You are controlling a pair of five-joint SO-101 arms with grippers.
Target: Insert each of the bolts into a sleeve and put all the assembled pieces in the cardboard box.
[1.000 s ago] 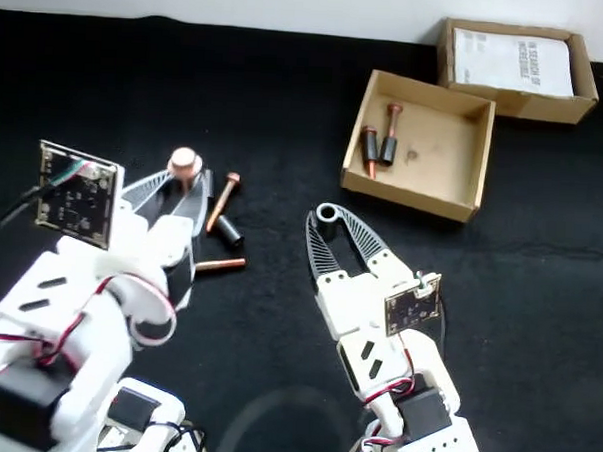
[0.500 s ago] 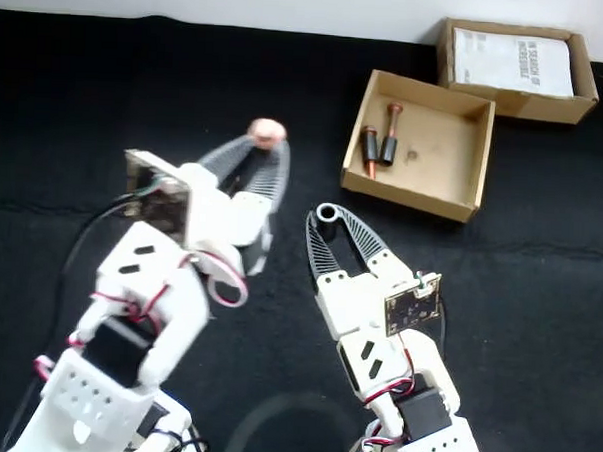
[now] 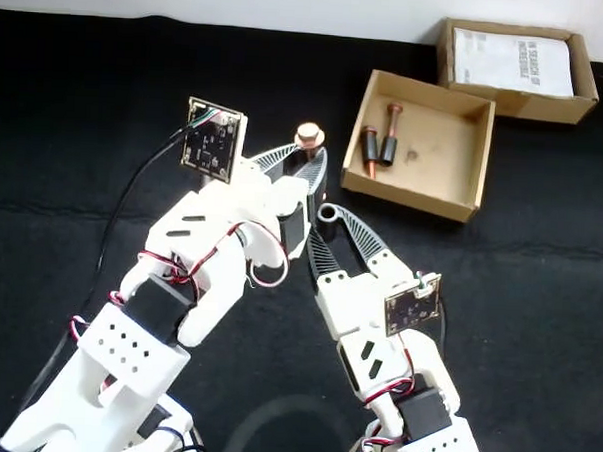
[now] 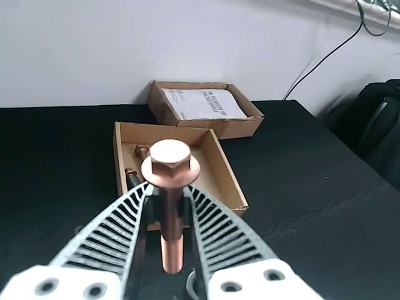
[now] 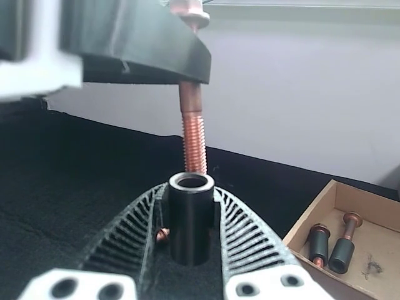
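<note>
Over black table (image 3: 87,97), near a sheet (image 3: 514,60) of unreadable print, pinches copper flanged bolt (image 4: 170,165) in left gripper (image 4: 169,194), black sleeve (image 5: 190,231) in right gripper (image 5: 191,190).

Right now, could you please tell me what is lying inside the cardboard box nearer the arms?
Inside the cardboard box lie two sleeved bolts, side by side near one wall. Each black sleeve covers part of its bolt's shank.
</note>
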